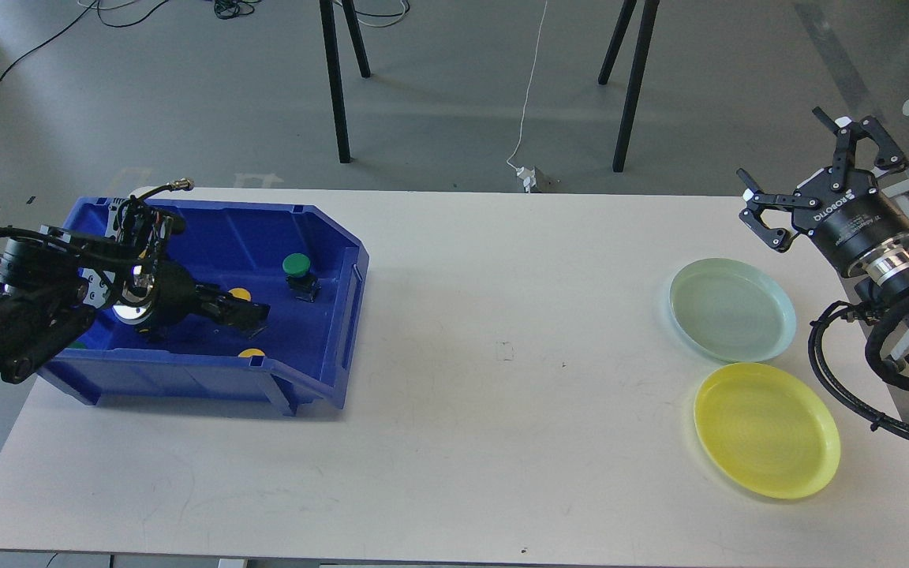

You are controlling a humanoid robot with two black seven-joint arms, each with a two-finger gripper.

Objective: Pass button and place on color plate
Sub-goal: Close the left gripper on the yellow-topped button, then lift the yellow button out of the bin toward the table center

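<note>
Left claw (253, 315) reaching into a blue bin (328, 315), right claw (806, 185) raised with fingers spread.

At middle left, the left claw sits low inside the bin; too dark to tell whether it is closed. A green button (297, 273) stands just to its upper right. At right, beside the spread claw, a pale green plate (731, 309) sits above a yellow plate (766, 430) on the white table (502, 394).

Green-capped black push button (299, 274) upright in blue plastic bin (320, 237); pale green plate (731, 309) and yellow plate (766, 429) adjacent on table's right.
</note>
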